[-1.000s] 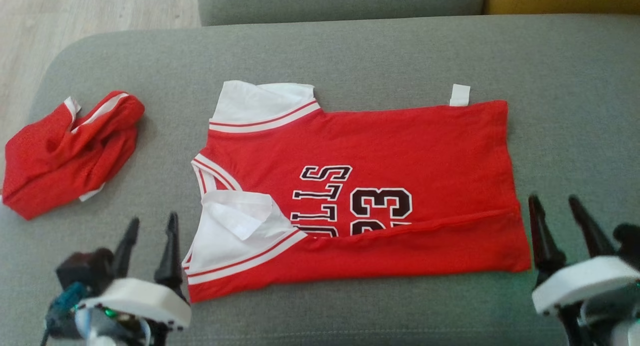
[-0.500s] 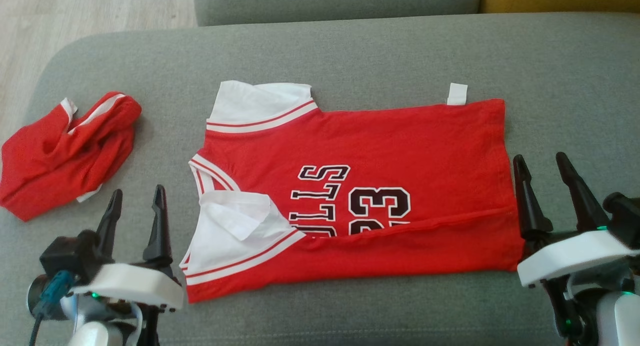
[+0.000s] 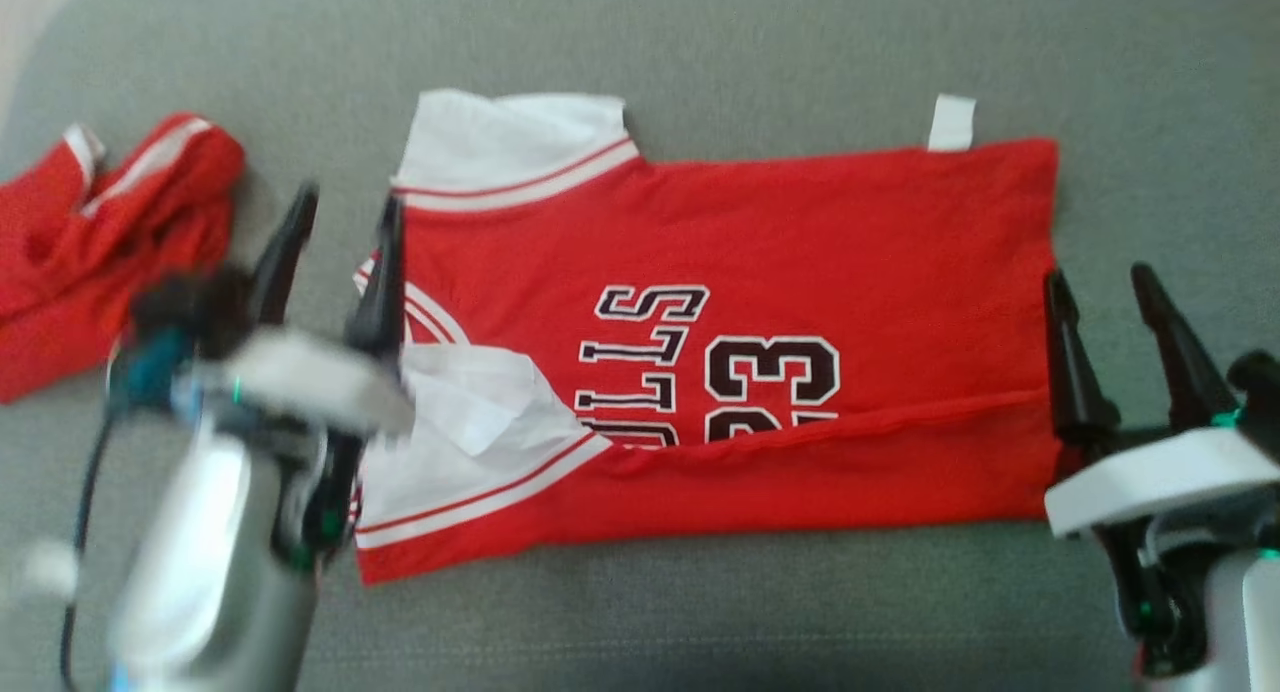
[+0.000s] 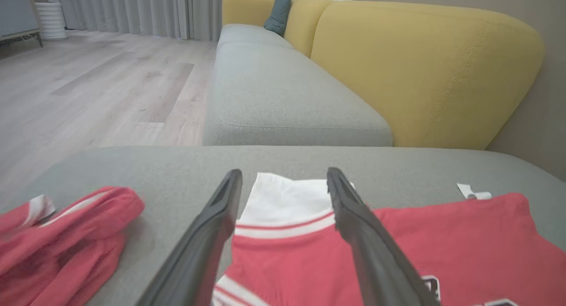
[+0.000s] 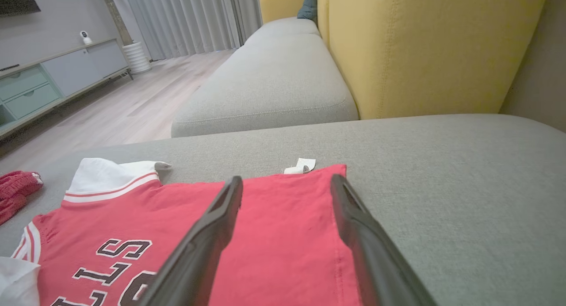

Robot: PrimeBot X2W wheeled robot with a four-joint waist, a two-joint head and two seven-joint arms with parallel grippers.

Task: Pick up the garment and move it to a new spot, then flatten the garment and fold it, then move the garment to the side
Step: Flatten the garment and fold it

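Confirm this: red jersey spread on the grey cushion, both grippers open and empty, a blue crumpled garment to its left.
Wrong colour: the crumpled garment is red, not blue, as the head view shows. The red jersey does lie spread on the grey cushion, with left gripper and right gripper open and empty.

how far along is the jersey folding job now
Done: the red basketball jersey with white sleeves lies flat on the grey fabric cushion, its near long edge folded up over the number. In hand: nothing gripped; the left gripper and right gripper hang open at its two ends. Left: further folds, then moving it aside.
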